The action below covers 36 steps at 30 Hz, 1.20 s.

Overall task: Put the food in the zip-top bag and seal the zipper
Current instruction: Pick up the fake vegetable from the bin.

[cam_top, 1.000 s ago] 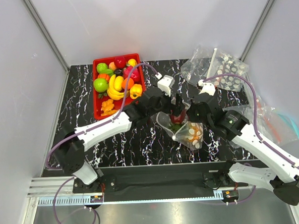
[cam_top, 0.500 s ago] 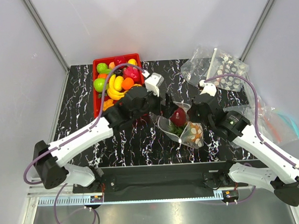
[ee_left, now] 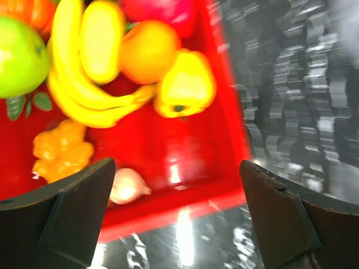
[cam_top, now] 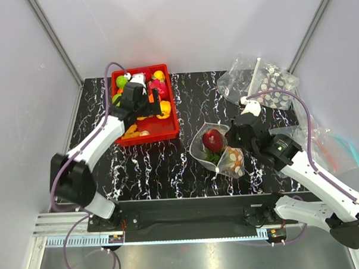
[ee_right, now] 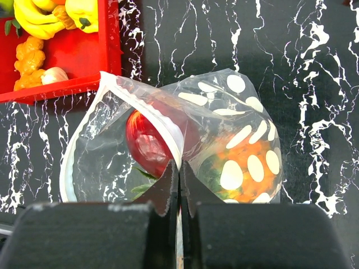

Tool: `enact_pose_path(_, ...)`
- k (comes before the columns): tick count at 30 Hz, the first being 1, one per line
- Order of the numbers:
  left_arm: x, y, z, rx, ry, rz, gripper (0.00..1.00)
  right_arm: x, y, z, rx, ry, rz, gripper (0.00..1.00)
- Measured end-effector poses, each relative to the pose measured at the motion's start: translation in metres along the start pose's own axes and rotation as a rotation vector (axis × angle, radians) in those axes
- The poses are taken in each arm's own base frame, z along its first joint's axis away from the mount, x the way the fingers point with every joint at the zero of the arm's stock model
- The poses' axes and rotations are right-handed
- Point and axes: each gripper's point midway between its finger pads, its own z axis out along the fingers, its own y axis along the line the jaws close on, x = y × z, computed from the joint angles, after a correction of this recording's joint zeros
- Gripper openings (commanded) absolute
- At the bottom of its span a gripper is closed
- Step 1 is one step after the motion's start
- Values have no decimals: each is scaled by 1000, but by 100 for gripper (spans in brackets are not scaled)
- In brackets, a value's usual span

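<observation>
The white-dotted zip-top bag (cam_top: 223, 151) lies open on the black marble table. A red fruit (ee_right: 147, 143) and an orange pineapple (ee_right: 247, 162) show inside it. My right gripper (ee_right: 179, 168) is shut on the bag's mouth edge, where the pale zipper (ee_right: 168, 124) curves. In the top view that gripper (cam_top: 232, 135) sits at the bag's right side. My left gripper (ee_left: 176, 168) hangs open over the near rim of the red tray (ee_left: 185, 204) with nothing between its fingers. A yellow bell pepper (ee_left: 185, 84) lies in the tray just beyond it.
The red tray (cam_top: 167, 130) at the back left also holds bananas (ee_left: 84, 84), a green apple (ee_left: 19, 56), an orange fruit (ee_left: 148, 50) and a pale garlic bulb (ee_left: 126, 188). Spare clear bags (cam_top: 257, 77) lie at the back right. More bags (cam_top: 332, 146) hang off the right edge.
My left arm has swung from the bag's mouth back left to above the red tray, staying open. The red fruit now lies in the bag. The right gripper has kept its hold.
</observation>
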Motion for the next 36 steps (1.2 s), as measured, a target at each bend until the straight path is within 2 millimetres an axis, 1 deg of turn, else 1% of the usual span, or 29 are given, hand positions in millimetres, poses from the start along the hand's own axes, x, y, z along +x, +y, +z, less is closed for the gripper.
enact_pose_path(1, 7, 9, 14, -23, 36, -1, 99, 0, 0, 0, -2, 1, 1, 0)
enact_pose_path(3, 15, 20, 36, -53, 97, 6, 98, 0, 1, 0, -3, 2, 1, 0)
enact_pose_path(5, 21, 24, 62, -66, 154, 26, 97, 1, 1, 1, -5, 2, 1, 0)
enact_pose_path(10, 30, 17, 103, -42, 218, 61, 90, 4, 1, 4, -6, 4, 0, 0)
enact_pose_path(15, 33, 6, 137, -10, 248, 66, 88, 6, 5, 6, -25, 11, 6, 0)
enact_pose_path(16, 37, 6, 141, -10, 266, 67, 87, 6, 6, 6, -29, 12, 7, 0)
enact_pose_path(18, 45, 6, 148, -8, 295, 65, 84, 6, 8, 7, -33, 12, 9, 0)
enact_pose_path(20, 46, 3, 150, 1, 306, 67, 78, 6, 8, 8, -33, 13, 8, 0)
enact_pose_path(21, 46, 2, 150, 3, 311, 68, 78, 6, 8, 8, -33, 13, 8, 0)
enact_pose_path(23, 47, -1, 153, 14, 320, 66, 80, 6, 8, 8, -34, 12, 9, 0)
enact_pose_path(28, 60, -2, 157, 24, 349, 62, 88, 7, 8, 9, -34, 12, 10, 0)
enact_pose_path(31, 69, -1, 159, 21, 367, 62, 88, 7, 9, 10, -39, 16, 13, 0)
enact_pose_path(32, 71, 0, 160, 19, 372, 63, 86, 7, 10, 10, -40, 16, 13, 0)
enact_pose_path(35, 76, 1, 163, 16, 381, 58, 64, 8, 11, 9, -46, 19, 17, 0)
enact_pose_path(36, 75, 1, 164, 16, 378, 59, 59, 8, 11, 9, -47, 20, 17, 0)
